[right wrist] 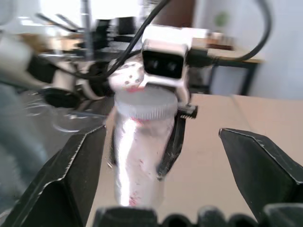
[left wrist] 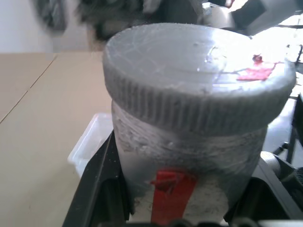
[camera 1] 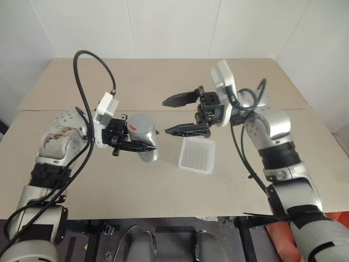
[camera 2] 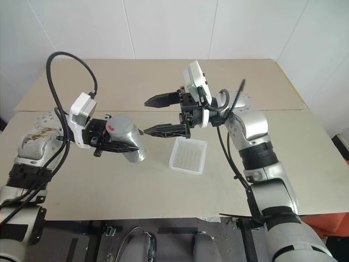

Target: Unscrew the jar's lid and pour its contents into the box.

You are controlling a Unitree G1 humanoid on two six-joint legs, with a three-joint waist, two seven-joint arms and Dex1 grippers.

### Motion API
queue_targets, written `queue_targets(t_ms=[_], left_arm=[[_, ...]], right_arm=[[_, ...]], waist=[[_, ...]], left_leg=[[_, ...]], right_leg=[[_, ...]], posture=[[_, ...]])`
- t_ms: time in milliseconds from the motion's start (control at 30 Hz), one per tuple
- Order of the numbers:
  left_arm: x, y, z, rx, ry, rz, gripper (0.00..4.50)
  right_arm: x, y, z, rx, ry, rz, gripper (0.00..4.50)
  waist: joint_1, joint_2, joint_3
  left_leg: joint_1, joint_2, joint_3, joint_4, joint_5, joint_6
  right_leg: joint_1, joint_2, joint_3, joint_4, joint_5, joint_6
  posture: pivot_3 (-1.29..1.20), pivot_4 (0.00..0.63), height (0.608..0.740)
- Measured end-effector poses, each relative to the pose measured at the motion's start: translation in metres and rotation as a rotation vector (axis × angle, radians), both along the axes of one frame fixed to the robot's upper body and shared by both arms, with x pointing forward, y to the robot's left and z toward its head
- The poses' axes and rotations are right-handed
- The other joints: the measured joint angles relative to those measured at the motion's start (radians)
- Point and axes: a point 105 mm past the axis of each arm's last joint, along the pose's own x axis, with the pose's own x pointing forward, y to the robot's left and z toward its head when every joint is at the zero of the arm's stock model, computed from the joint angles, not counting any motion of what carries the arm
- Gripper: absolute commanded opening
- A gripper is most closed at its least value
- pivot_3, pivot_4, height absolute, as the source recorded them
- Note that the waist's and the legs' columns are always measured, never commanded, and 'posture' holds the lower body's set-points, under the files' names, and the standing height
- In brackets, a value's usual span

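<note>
The jar (camera 1: 143, 137) is held in the air, up and to the left of the box (camera 1: 197, 155), with the lid (left wrist: 199, 90) still on it. The left gripper (camera 1: 132, 145) is clamped on the jar's body. The jar looks light and stiff, but its silvery wall seems smooth, so it may slip. The ribbed edge of the lid is probably the best place to take hold. The right gripper (camera 1: 182, 114) stands just above the box, pointing toward the jar, its jaws wide apart and empty.
</note>
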Motion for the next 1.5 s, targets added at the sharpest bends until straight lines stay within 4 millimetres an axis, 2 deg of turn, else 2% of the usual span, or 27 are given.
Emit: queue_targets(t_ms=[200, 367, 533, 867, 1067, 1233, 1300, 1400, 1500], left_arm=[[0.015, 0.001, -0.006, -0.01, 0.004, 0.113, 1.94], [0.017, -0.004, -0.003, -0.01, -0.025, 0.105, 1.94], [0.017, -0.005, -0.002, -0.01, -0.027, 0.094, 1.94], [0.015, -0.003, -0.001, -0.01, -0.032, 0.094, 1.94], [0.014, 0.003, 0.0, -0.008, -0.033, 0.108, 1.94], [0.013, 0.009, 0.001, -0.002, -0.024, 0.127, 1.94], [0.012, 0.015, 0.0, -0.002, -0.015, 0.144, 1.94], [0.006, 0.016, 0.002, 0.01, -0.022, 0.11, 1.94], [0.005, 0.017, 0.003, 0.014, -0.022, 0.102, 1.94]], right_arm=[[-0.014, 0.023, 0.009, 0.007, 0.007, -0.132, 4.45], [-0.011, 0.047, -0.002, -0.032, -0.023, -0.216, 4.45], [-0.008, 0.062, -0.006, -0.032, -0.016, -0.234, 4.45], [0.005, 0.068, -0.015, -0.028, 0.009, -0.251, 4.45], [0.007, 0.064, -0.018, -0.033, 0.007, -0.226, 4.45], [0.007, 0.05, -0.019, -0.041, -0.001, -0.198, 4.45], [0.012, 0.037, -0.022, -0.044, 0.008, -0.218, 4.45], [0.03, 0.01, -0.022, -0.037, 0.029, -0.323, 4.45], [0.032, 0.002, -0.018, -0.021, 0.019, -0.34, 4.45]], waist=[[0.002, 0.0, 0.0], [0.003, 0.0, 0.0], [0.002, 0.0, 0.0], [0.001, 0.0, 0.0], [0.001, 0.0, 0.0], [0.001, 0.0, 0.0], [0.002, 0.0, 0.0], [0.007, 0.0, 0.0], [0.003, 0.0, 0.0]], left_leg=[[0.0, 0.0, 0.0, 0.0, 0.0, 0.0], [0.0, -0.001, 0.0, 0.0, 0.0, 0.0], [0.0, 0.0, 0.0, 0.0, 0.0, 0.0], [0.0, 0.0, 0.0, 0.0, 0.0, 0.0], [0.0, 0.0, 0.0, 0.0, 0.0, 0.0], [0.0, 0.0, 0.0, 0.0, 0.0, 0.0], [0.0, 0.0, 0.0, 0.0, 0.0, 0.0], [0.0, -0.001, 0.0, 0.0, 0.0, 0.0], [0.0, 0.0, 0.0, -0.001, 0.0, 0.0]], right_leg=[[0.0, 0.0, 0.0, 0.001, 0.0, 0.0], [0.0, 0.0, 0.0, 0.001, 0.0, 0.0], [0.0, 0.0, 0.0, 0.001, 0.0, 0.0], [0.0, 0.0, 0.0, 0.001, 0.0, 0.0], [0.0, 0.0, 0.0, 0.001, 0.0, 0.0], [0.0, 0.0, 0.0, 0.0, 0.0, 0.0], [0.0, 0.0, 0.0, 0.0, 0.0, 0.0], [0.001, -0.001, 0.0, -0.002, 0.0, 0.0], [0.0, 0.0, 0.0, -0.002, 0.0, 0.0]], posture=[[0.0, 0.15, 0.74], [0.0, 0.15, 0.74], [0.0, 0.15, 0.74], [0.0, 0.15, 0.74], [0.0, 0.15, 0.74], [0.0, 0.15, 0.74], [0.0, 0.15, 0.74], [0.0, 0.15, 0.74], [0.0, 0.15, 0.74]])
